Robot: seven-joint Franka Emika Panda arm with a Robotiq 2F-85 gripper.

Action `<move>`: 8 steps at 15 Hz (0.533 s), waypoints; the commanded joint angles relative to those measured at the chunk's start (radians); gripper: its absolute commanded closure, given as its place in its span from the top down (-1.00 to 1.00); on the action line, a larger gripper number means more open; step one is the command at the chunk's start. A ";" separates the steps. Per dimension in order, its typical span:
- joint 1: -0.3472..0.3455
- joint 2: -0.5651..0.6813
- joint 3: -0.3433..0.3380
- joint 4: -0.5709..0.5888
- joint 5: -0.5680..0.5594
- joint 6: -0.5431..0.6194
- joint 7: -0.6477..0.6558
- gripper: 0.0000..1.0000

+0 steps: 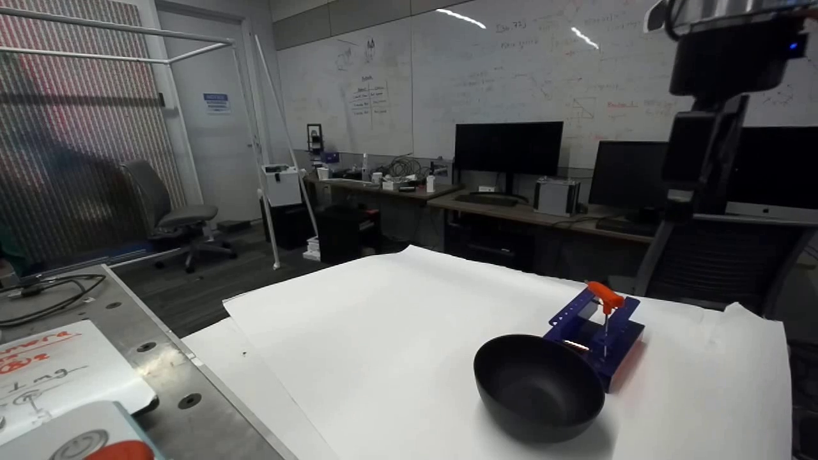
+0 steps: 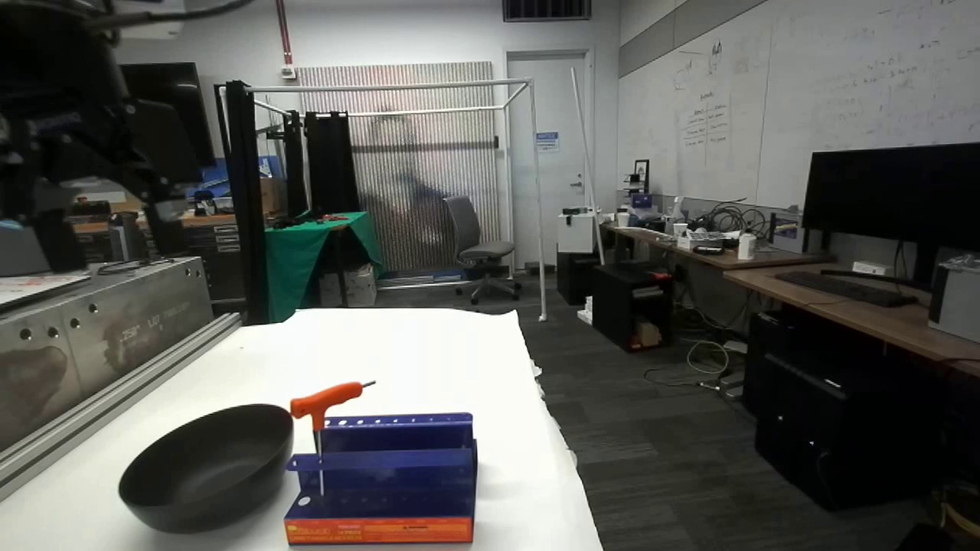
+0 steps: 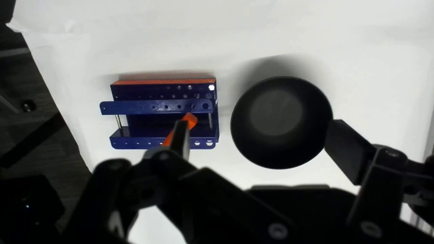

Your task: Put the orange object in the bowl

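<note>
Nearest in the wrist view is the pincer (image 3: 259,135), its fingers (image 3: 351,152) spread wide with nothing between them; beyond, the orange key (image 3: 190,120) sits in the blue holder (image 3: 154,107), partly hidden by one finger; the bowl (image 3: 278,122) stands just beside the holder, a strip of white between; the key slants across the picture, so the wrist would probably do best to turn until the fingers can drop either side of it.

In an exterior view the key's shaft (image 2: 320,478) stands nearly upright and appears to pass through the ledge (image 2: 398,458); its handle (image 2: 328,399) rises above the metal at the end by the bowl; the step in hand looks like the approach; gripping the handle alone should serve, then lifting straight up, since a sideways pull could drag the holder along.

In an exterior view the pincer hangs well above the tabletop (image 1: 358,332); the bowl's rim (image 1: 482,364) is near the key, so a careless descent might knock it; lowering the key well inside before release seems wise.
</note>
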 commanded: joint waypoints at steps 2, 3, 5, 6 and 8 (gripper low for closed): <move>-0.074 0.243 -0.073 0.118 -0.020 0.069 0.072 1.00; -0.081 0.287 -0.092 0.144 -0.012 0.066 0.071 1.00; -0.088 0.379 -0.134 0.193 0.005 0.051 0.046 1.00; -0.088 0.419 -0.156 0.212 0.020 0.050 0.029 1.00; -0.088 0.485 -0.185 0.248 0.033 0.039 0.022 1.00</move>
